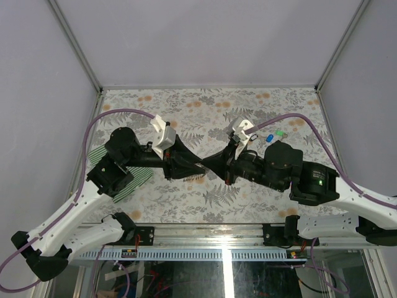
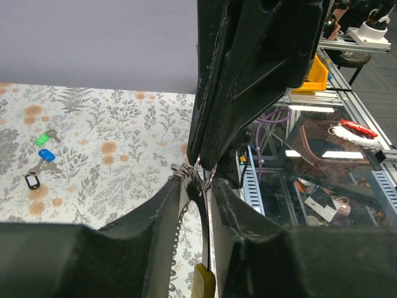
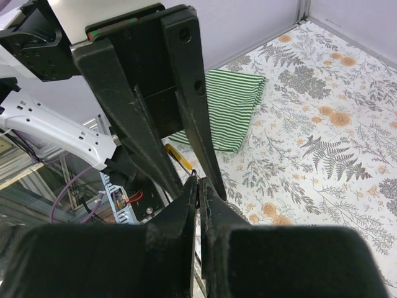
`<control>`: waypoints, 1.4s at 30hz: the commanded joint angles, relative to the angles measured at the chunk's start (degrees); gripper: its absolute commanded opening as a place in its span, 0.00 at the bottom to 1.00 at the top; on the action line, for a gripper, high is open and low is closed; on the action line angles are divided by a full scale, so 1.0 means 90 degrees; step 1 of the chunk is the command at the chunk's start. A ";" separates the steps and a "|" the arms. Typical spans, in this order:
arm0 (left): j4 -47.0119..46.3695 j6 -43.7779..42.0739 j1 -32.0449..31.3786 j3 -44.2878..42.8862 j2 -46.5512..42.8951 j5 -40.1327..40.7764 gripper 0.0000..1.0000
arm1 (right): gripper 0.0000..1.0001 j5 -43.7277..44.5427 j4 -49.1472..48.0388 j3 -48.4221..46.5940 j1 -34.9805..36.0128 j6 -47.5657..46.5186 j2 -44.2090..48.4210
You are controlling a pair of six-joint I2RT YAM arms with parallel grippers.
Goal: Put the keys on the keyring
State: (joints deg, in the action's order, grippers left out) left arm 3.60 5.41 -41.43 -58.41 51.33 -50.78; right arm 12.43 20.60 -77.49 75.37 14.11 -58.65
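Two end effectors meet tip to tip over the middle of the floral-patterned surface (image 1: 205, 105), a little toward its near edge. The right end effector (image 3: 198, 186) has its fingers pressed together, and in the left wrist view its tip appears to pinch one end of the thin silvery chain keyring with a yellow plastic tag (image 2: 197, 176). The left end effector (image 2: 196, 192) comes in from the left with its fingers partly spread. The chain lies in the gap between them, but I cannot tell whether either pad bears on it. From that pinch the keyring reaches back between the left end effector's fingers, with the yellow tag at its left end.

Outward from there, the keys lie flat on the surface well apart from the keyring, to the right and farther back. The tiny blue-headed metal key (image 1: 271, 138) and the tiny green-headed metal key (image 1: 280, 133) sit near each other, the green one farther right. Which way their blades point is too small to read.

Judging by position, the right arm is much the nearer, since the keys lie just beyond its wrist, while the left would have to reach across. The green-and-white striped cloth (image 1: 133, 180) lies under the left arm, away from all this.
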 commanded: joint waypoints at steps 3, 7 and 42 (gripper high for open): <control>-0.0107 -0.0065 -0.0027 -0.0178 -0.0068 0.0018 0.10 | 0.00 -0.0036 -0.0473 -0.0071 0.0038 0.0036 0.0114; -0.0306 0.0114 -0.0026 -0.0153 -0.0096 0.0075 0.00 | 0.00 -0.0053 -0.0418 -0.0062 0.0043 0.0017 0.0090; -0.0027 0.0088 -0.0027 -0.0151 -0.0135 0.1109 0.00 | 0.49 0.1190 -0.0445 -0.0228 0.0007 0.2292 0.0108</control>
State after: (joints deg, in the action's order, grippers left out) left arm 2.48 8.91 -41.54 -58.35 50.43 -43.51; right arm 22.87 15.55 -72.90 75.37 31.59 -53.78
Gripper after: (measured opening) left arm 0.069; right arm 0.481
